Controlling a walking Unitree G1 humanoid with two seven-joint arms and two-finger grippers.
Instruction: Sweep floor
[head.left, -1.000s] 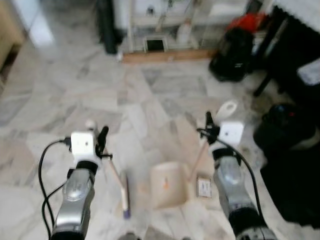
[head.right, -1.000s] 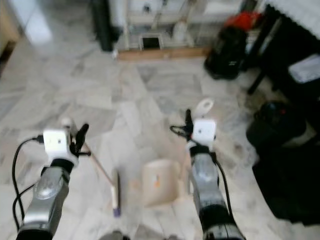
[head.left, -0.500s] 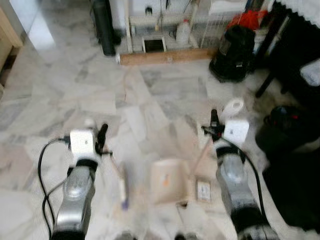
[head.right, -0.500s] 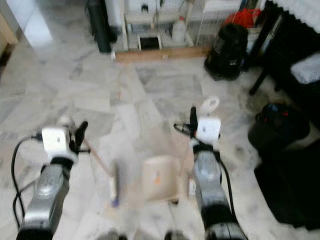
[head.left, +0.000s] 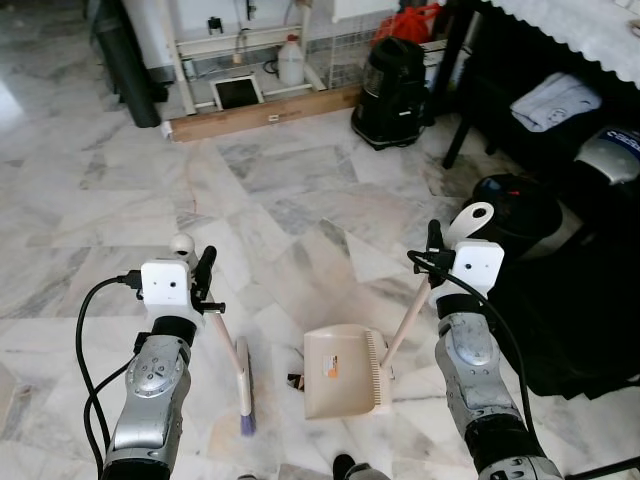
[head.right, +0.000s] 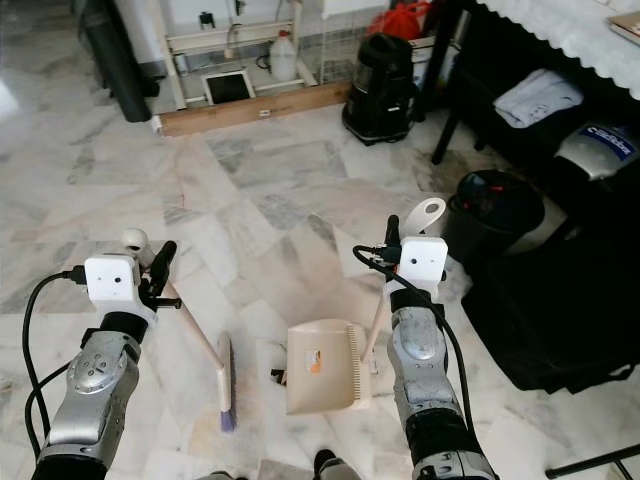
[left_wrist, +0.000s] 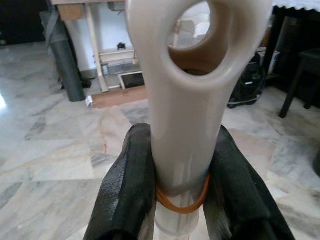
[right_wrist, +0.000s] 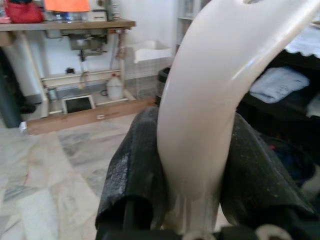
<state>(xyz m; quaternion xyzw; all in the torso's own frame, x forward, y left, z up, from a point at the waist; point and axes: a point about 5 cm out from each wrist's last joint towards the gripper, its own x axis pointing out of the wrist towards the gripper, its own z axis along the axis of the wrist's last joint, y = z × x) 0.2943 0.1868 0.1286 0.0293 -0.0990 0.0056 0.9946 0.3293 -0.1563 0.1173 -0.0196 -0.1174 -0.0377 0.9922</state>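
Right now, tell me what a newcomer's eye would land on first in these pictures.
First, the cream dustpan lying on the marble floor between the arms, its long handle held in the right gripper. Next, the small broom to its left, its handle clamped in the left gripper. Beyond them, a black vacuum cleaner stands near the far wall, beside a dark table.
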